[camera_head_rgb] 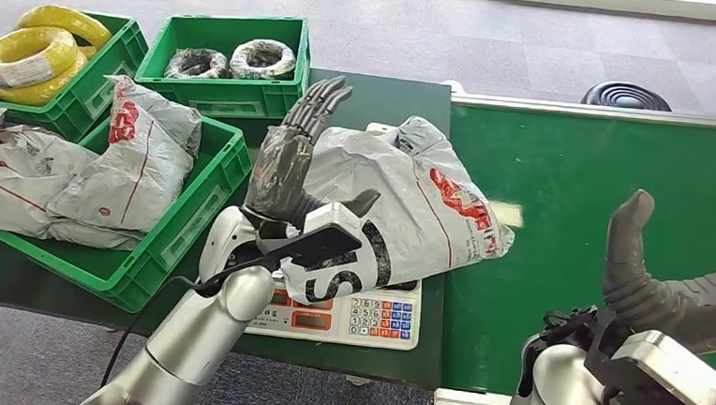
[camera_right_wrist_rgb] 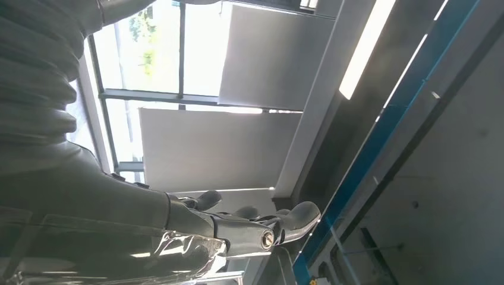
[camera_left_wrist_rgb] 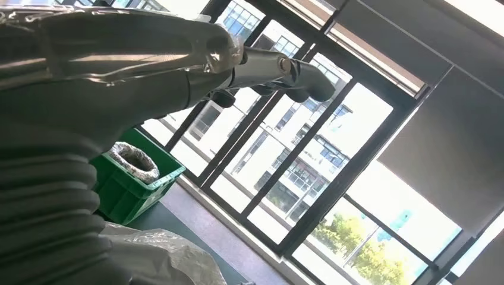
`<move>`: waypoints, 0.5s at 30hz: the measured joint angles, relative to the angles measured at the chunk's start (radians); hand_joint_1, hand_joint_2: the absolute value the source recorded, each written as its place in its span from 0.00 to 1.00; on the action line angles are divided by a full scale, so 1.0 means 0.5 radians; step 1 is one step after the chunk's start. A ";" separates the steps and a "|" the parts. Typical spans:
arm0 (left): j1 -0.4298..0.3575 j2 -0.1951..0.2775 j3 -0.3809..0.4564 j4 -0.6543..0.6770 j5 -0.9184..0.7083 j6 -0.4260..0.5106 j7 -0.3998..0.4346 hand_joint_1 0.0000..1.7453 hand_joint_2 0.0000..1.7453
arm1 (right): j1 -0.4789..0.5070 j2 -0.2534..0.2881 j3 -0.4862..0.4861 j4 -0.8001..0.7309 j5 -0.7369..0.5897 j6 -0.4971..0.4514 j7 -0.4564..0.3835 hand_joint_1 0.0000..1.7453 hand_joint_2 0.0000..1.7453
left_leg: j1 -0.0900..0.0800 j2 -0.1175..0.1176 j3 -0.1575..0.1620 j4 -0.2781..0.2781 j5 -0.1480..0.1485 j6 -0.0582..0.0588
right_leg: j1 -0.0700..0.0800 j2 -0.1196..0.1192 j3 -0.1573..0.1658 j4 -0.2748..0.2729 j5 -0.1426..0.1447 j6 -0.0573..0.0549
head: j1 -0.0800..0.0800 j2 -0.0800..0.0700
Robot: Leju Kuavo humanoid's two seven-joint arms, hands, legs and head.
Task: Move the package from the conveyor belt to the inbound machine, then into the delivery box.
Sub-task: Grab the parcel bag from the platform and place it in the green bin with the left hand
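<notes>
Grey plastic package (camera_head_rgb: 401, 205) lies on scale (camera_head_rgb: 366, 320), long axis 10–4 o'clock, touching my L hand (camera_head_rgb: 291, 161), spread, at its 9 o'clock; R hand (camera_head_rgb: 677, 297), empty w/ fingers apart, well off.

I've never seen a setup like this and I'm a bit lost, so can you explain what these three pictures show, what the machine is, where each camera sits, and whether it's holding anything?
This is a humanoid robot with two silver arms, each ending in a many-fingered hand. The wide picture comes from its head, looking down at its own arms. The other two come from cameras at its wrists, tilted up toward windows and ceiling, so they look odd.

In the head view, the left hand is raised with fingers spread beside a grey plastic mailing package, which lies on a white weighing scale with a keypad. Whether the hand touches the package is hard to tell. The right hand is open over the green conveyor belt, holding nothing.

To the left, a green crate holds more grey packages. Two further crates hold yellow cable coils and dark coils.
</notes>
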 joint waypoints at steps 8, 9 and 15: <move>-0.436 -0.156 -0.410 0.971 -0.695 -0.286 0.267 0.00 1.00 | 0.056 0.001 -0.014 0.039 -0.003 0.000 -0.002 0.00 1.00 | -0.001 0.005 -0.002 0.000 -0.001 0.000 | -0.001 0.004 -0.001 0.000 0.000 0.000 | 0.000 0.000; -0.462 -0.169 -0.436 1.051 -0.699 -0.286 0.271 0.00 1.00 | 0.061 0.001 -0.014 0.042 -0.003 0.000 -0.002 0.00 1.00 | -0.001 0.004 -0.002 0.000 -0.001 0.000 | -0.001 0.004 -0.001 0.000 0.000 0.000 | 0.000 0.000; -0.556 -0.205 -0.524 1.319 -0.706 -0.286 0.274 0.00 1.00 | 0.072 0.001 -0.017 0.051 -0.003 0.000 -0.002 0.00 1.00 | 0.000 0.002 -0.002 0.000 -0.001 0.000 | 0.000 0.003 -0.001 0.000 0.000 0.000 | 0.000 0.000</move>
